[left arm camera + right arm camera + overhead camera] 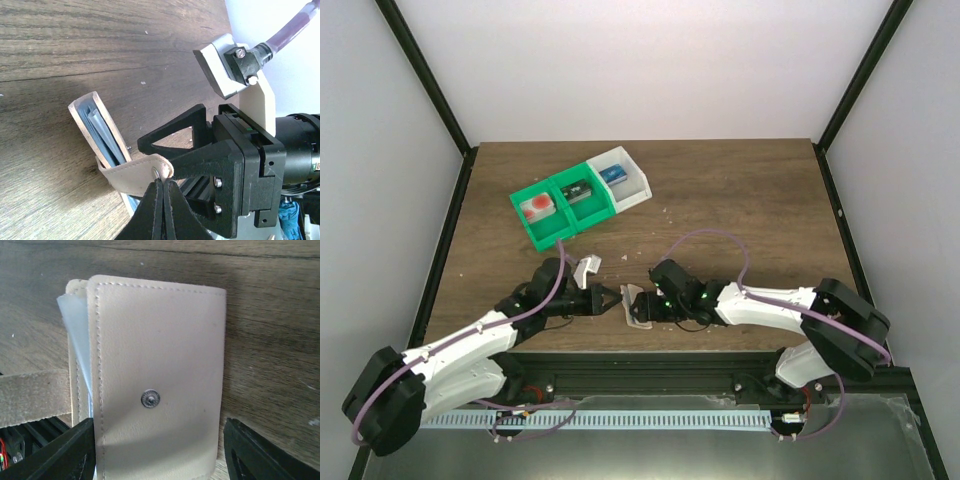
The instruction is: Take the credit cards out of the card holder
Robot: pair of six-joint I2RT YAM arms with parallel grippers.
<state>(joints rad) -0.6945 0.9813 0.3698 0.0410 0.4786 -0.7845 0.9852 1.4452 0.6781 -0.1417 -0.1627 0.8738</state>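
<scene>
card holder bottom cropped, cards mostly hidden

From my right end effector camera, the holder fills most of the frame. It stands on edge on the wood desk with its tan stitched face towards me. A round metal snap sits low on that face, near the middle. Pale blue sheets show between the layers along the holder's left edge; I cannot tell whether they are cards. A tan strap runs off to the left from the lower part of that edge. My two black fingers flank the holder's bottom corners, the left one against it, the right one just beside its edge.
</scene>
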